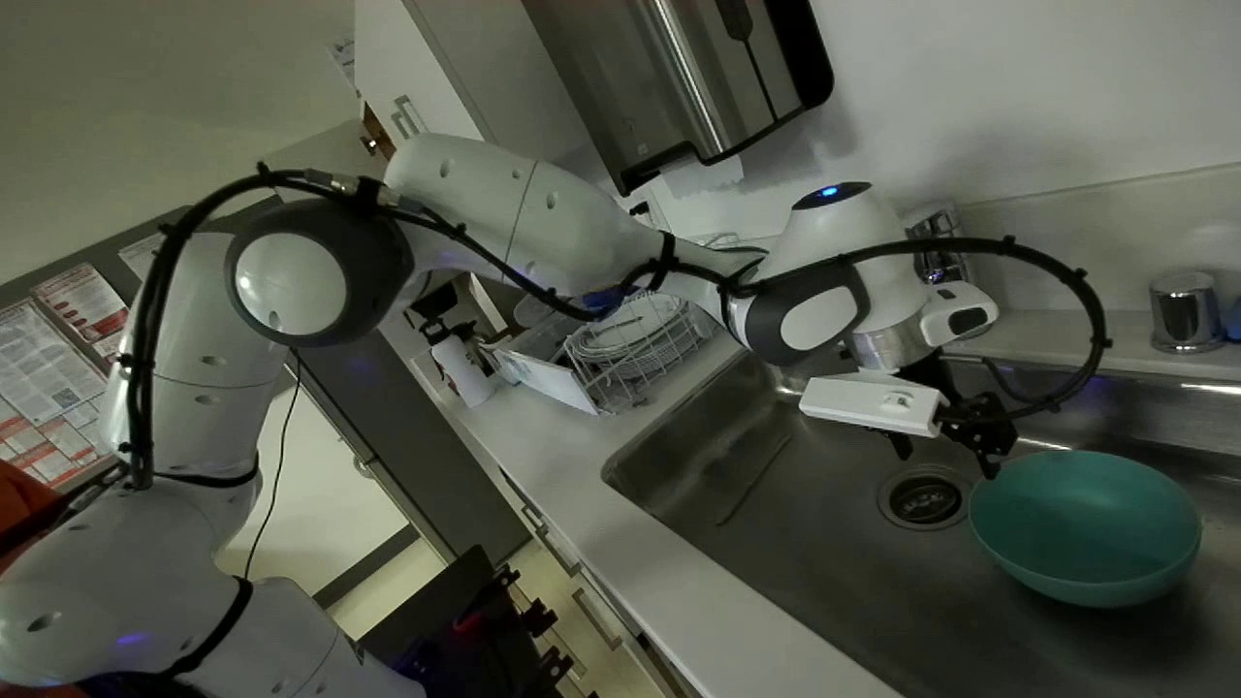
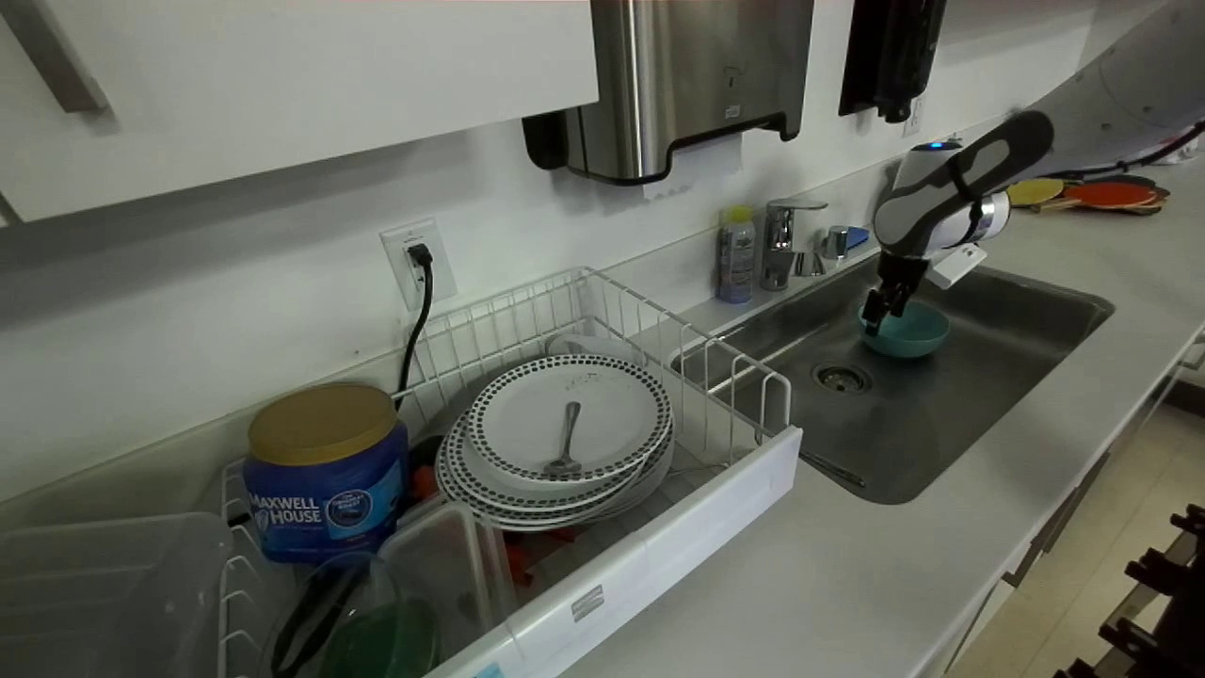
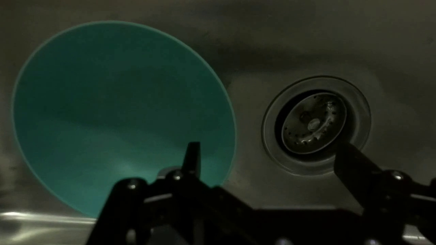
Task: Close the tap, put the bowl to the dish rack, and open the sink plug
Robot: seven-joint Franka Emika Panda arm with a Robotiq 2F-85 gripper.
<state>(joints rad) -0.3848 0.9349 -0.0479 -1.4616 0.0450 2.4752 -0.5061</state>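
Note:
In the wrist view the teal bowl [image 3: 119, 102] rests on the sink floor, beside the drain where the sink plug [image 3: 313, 124] sits tilted. My gripper [image 3: 269, 148] hovers above, its fingers wide apart and nothing between them; one finger overlaps the bowl, the other stands by the drain rim. Both exterior views show the gripper [image 1: 945, 460] just over the bowl's edge [image 1: 1086, 523]. The chrome tap [image 2: 779, 245] stands behind the sink; I cannot tell whether water runs. To its left is the wire dish rack [image 2: 715, 513], holding dishes.
A stack of plates [image 2: 574, 405] with a fork fills much of the rack, beside a blue coffee tub [image 2: 325, 490]. A spray can [image 2: 737, 259] stands next to the tap. A towel dispenser [image 2: 697, 75] hangs above. The steel sink [image 1: 717, 485] has raised walls.

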